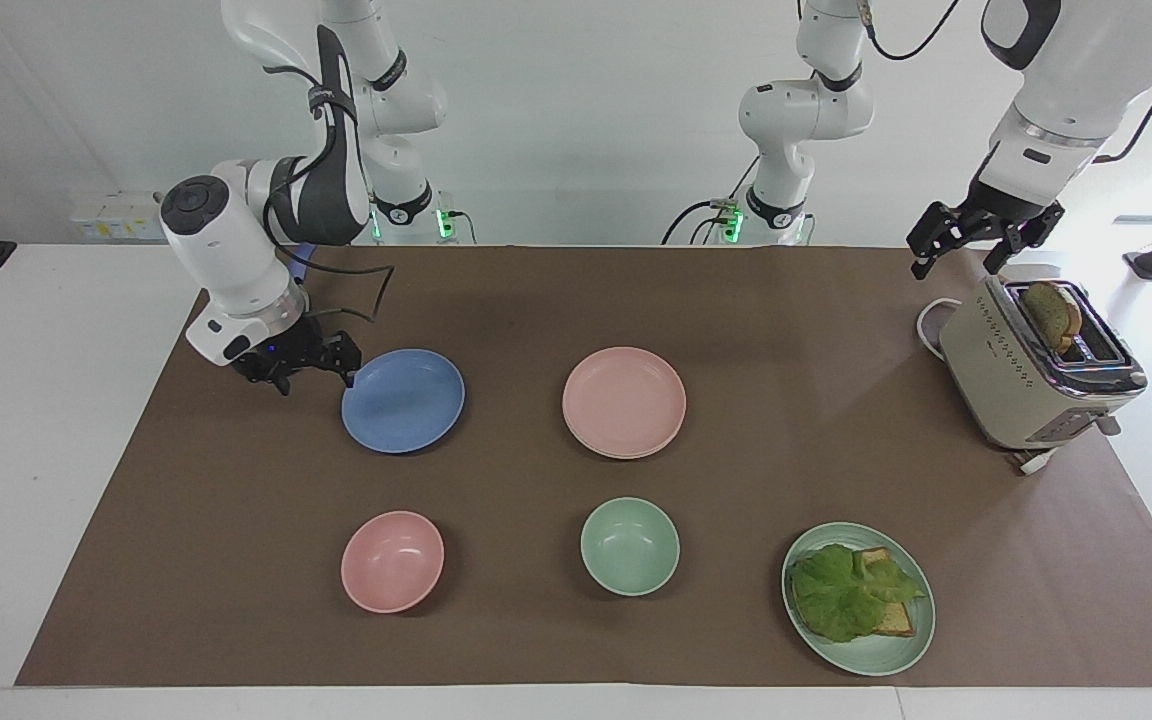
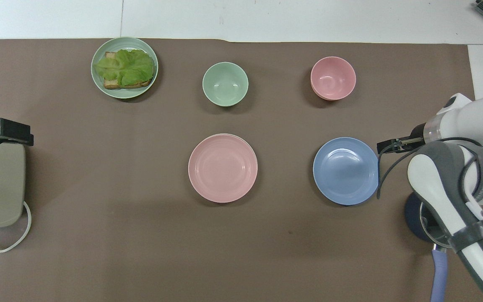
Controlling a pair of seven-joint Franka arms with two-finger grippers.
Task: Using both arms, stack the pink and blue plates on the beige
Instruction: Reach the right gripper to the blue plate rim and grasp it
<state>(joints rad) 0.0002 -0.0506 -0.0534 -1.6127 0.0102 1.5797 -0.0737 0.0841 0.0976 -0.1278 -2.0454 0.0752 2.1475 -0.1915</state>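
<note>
The blue plate (image 1: 403, 400) (image 2: 346, 170) lies flat on the brown mat toward the right arm's end. The pink plate (image 1: 624, 400) (image 2: 223, 167) lies mid-table on a plate of equal size. Only a thin pale rim (image 2: 213, 135) of that lower plate shows, so the beige plate is almost wholly hidden. My right gripper (image 1: 308, 374) (image 2: 386, 145) hangs low and open beside the blue plate's rim, with nothing between its fingers. I cannot tell whether a finger touches the rim. My left gripper (image 1: 958, 258) (image 2: 2, 130) waits open and empty in the air over the toaster's end.
A beige toaster (image 1: 1036, 370) with bread stands at the left arm's end. A dark lidded pot (image 2: 414, 214) sits under the right arm. Farther from the robots are a pink bowl (image 1: 392, 561), a green bowl (image 1: 629, 546) and a green plate (image 1: 886, 655) holding a lettuce sandwich.
</note>
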